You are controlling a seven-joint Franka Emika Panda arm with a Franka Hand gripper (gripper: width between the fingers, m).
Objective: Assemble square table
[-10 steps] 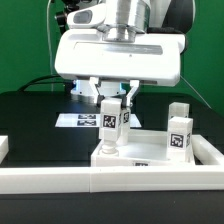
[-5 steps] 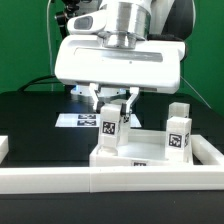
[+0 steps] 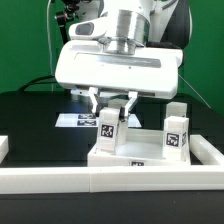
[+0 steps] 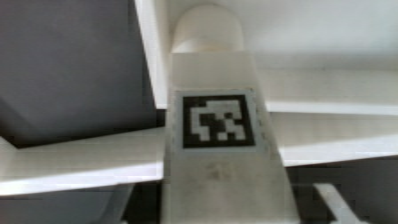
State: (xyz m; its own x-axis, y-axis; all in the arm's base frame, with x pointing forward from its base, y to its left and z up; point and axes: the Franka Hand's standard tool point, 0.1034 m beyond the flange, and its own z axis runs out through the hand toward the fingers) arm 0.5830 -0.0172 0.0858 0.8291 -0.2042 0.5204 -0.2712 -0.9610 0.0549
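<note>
A black table [image 3: 30,115] carries the white rail [image 3: 60,180] along its near edge and the marker board [image 3: 78,120] farther back. The square tabletop [image 3: 150,152] sits just behind the rail, right of centre. The gripper [image 3: 110,112] has its jaws partly closed, seemingly clamped on an upright leg [image 3: 109,125] at the tabletop's left corner; its base is hidden. Another leg [image 3: 176,132] stands right. The wrist view fills with the held leg's tag [image 4: 217,118].

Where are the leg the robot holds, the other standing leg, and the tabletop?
Held leg [image 3: 108,127], exterior view, on its tag.
Other leg [image 3: 176,137], exterior view, on its tag.
Tabletop [image 3: 140,160], exterior view, on its front edge.
</note>
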